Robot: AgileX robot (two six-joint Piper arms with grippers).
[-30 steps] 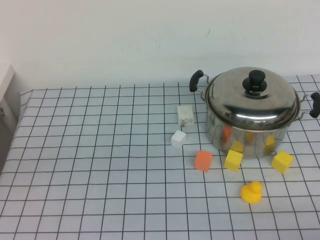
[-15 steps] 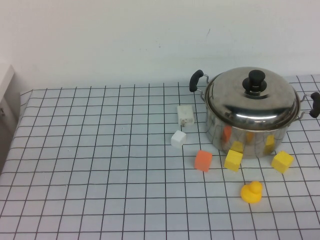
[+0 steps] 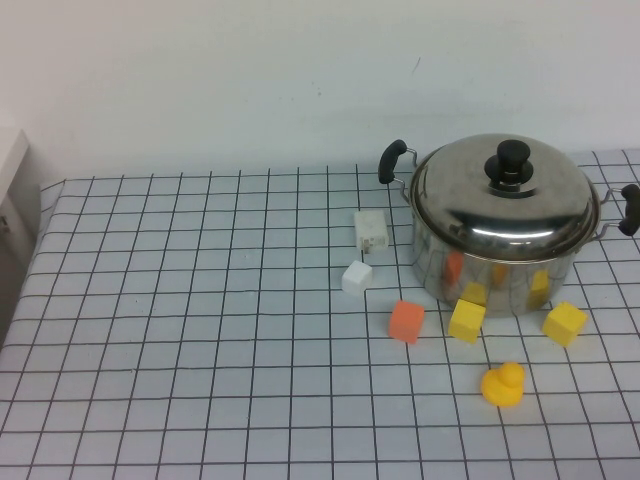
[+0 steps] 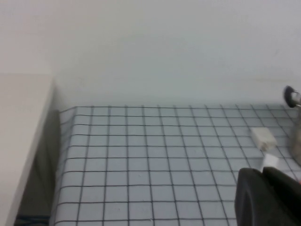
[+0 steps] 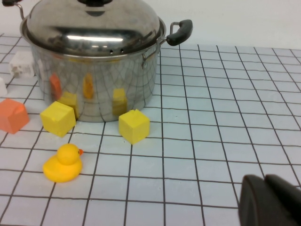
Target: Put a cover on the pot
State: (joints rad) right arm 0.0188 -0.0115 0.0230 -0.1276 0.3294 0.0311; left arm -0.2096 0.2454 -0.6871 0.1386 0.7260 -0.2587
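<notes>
White wall behind, checked tablecloth (image 3: 200, 330) over the table. Left gripper (image 4: 268, 197): dark bit at lower right of its wrist view, off the high view; right gripper (image 5: 270, 200) likewise, lower right of its own view. Fingers shut on both, holding nothing. Pot (image 3: 500, 255) sits upper right in high view w/ lid (image 3: 503, 195) on, black knob (image 3: 510, 160) up. Yellow blocks (image 3: 466, 320) touching/near its front, orange block (image 3: 406, 321) beside, duck (image 3: 503, 384) lower right, white blocks (image 3: 371, 231) left of pot.
</notes>
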